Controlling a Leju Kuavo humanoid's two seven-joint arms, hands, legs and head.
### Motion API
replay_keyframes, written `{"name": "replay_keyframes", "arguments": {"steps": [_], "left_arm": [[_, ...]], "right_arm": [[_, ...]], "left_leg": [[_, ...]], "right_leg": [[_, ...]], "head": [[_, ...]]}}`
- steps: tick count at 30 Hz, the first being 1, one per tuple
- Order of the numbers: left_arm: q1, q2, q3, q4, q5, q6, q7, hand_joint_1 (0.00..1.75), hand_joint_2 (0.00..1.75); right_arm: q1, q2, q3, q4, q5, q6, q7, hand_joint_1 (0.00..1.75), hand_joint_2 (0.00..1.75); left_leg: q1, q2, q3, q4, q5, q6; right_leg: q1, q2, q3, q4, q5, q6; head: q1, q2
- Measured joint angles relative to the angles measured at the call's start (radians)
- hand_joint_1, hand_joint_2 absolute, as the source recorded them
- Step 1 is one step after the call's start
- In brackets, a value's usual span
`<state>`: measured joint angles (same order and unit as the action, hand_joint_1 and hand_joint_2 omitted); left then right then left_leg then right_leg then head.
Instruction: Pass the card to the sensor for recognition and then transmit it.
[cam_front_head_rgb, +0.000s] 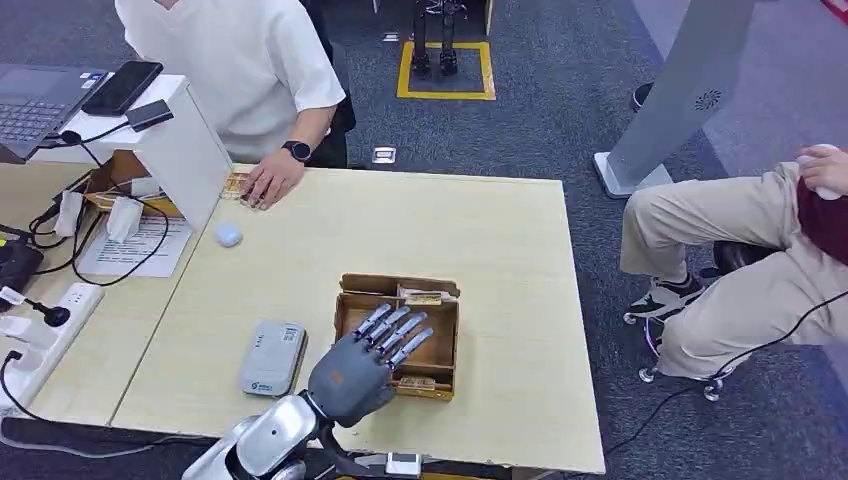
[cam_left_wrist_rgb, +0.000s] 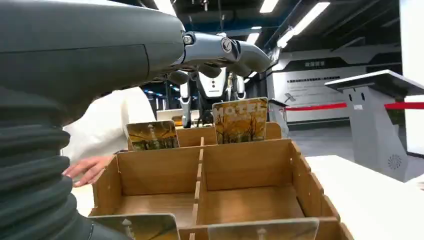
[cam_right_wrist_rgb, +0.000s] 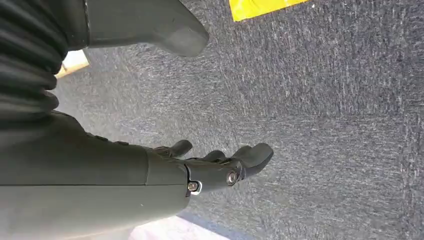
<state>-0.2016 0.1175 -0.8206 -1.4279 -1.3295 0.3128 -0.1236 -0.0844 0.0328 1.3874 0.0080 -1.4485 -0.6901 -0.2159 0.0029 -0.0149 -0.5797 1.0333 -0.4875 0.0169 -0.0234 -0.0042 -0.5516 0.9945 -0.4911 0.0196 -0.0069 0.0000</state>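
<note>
My left robot hand (cam_front_head_rgb: 372, 362) over wooden card box (cam_front_head_rgb: 443, 352) on bench (cam_front_head_rgb: 510, 250), fingers spread, holding nothing. Hotel card (cam_left_wrist_rgb: 240, 120) upright in far slot. Right robot hand (cam_right_wrist_rgb: 215, 167) hangs empty, open. Step: picking. Next: pinch card, carry to grey sensor (cam_front_head_rgb: 272, 358).

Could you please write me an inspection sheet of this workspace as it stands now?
Surface: pale wooden table.
Job's things: wooden card box with upright cards in slots; grey card sensor beside it.
Clutter: white ball, papers, laptop, phone.
Hands: left hand open above the box; right hand hanging over carpet, holding nothing.
Cables: black leads and power strip along the table's left edge.
Surroundings: person's hand on the table; a seated person at right.
</note>
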Motion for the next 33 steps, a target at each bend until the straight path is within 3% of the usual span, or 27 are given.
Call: {"name": "replay_keyframes", "arguments": {"steps": [15,22,23,25,26,27,33], "left_arm": [[-0.005,0.006,-0.001,0.007,-0.01,0.0,0.008,0.0,1.75],[-0.005,0.008,-0.001,0.017,-0.045,-0.003,0.045,0.0,1.75],[-0.004,0.008,-0.001,0.019,-0.05,-0.004,0.052,0.05,1.75],[-0.004,0.008,-0.001,0.025,-0.053,-0.005,0.064,0.49,1.75],[-0.004,0.008,-0.001,0.027,-0.055,-0.003,0.068,0.84,1.75],[-0.004,0.008,-0.001,0.03,-0.056,-0.002,0.072,1.43,1.75],[0.0,0.005,-0.001,0.049,-0.056,-0.001,0.084,1.55,1.75]], "right_arm": [[0.0,0.0,0.014,0.0,-0.002,0.0,0.0,0.0,1.75],[0.0,0.0,0.014,0.0,-0.006,0.0,0.003,0.0,1.75],[0.0,0.0,0.015,0.0,-0.006,0.0,0.003,0.0,1.75],[0.0,0.0,0.015,0.0,-0.006,0.0,0.003,0.0,1.75],[0.0,0.0,0.015,0.0,-0.006,0.0,0.003,0.0,1.75],[0.001,0.0,0.015,0.0,-0.006,0.0,0.003,0.0,1.75],[0.001,0.002,0.016,0.0,-0.006,0.0,0.003,0.0,1.75]], "left_leg": [[0.0,0.0,0.0,0.0,0.0,0.0],[0.0,0.0,0.0,0.0,0.0,0.0],[0.0,0.0,0.0,0.0,0.0,0.0],[0.0,0.0,0.0,0.0,0.0,0.0],[0.0,0.0,0.0,0.0,0.0,0.0],[0.0,0.0,0.0,0.0,0.0,0.0],[0.0,0.0,0.0,0.0,0.0,0.0]], "right_leg": [[0.0,0.0,0.0,0.0,0.0,0.0],[0.0,0.0,0.0,0.0,0.0,0.0],[0.0,0.0,0.0,0.0,0.0,0.0],[0.0,0.0,0.0,0.0,0.0,0.0],[0.0,0.0,0.0,0.0,0.0,0.0],[0.0,0.0,0.0,0.0,0.0,0.0],[0.0,0.0,0.0,0.0,0.0,0.0]], "head": [[0.0,0.0],[0.0,0.0],[0.0,0.0],[0.0,0.0],[0.0,0.0],[0.0,0.0],[0.0,0.0]]}}
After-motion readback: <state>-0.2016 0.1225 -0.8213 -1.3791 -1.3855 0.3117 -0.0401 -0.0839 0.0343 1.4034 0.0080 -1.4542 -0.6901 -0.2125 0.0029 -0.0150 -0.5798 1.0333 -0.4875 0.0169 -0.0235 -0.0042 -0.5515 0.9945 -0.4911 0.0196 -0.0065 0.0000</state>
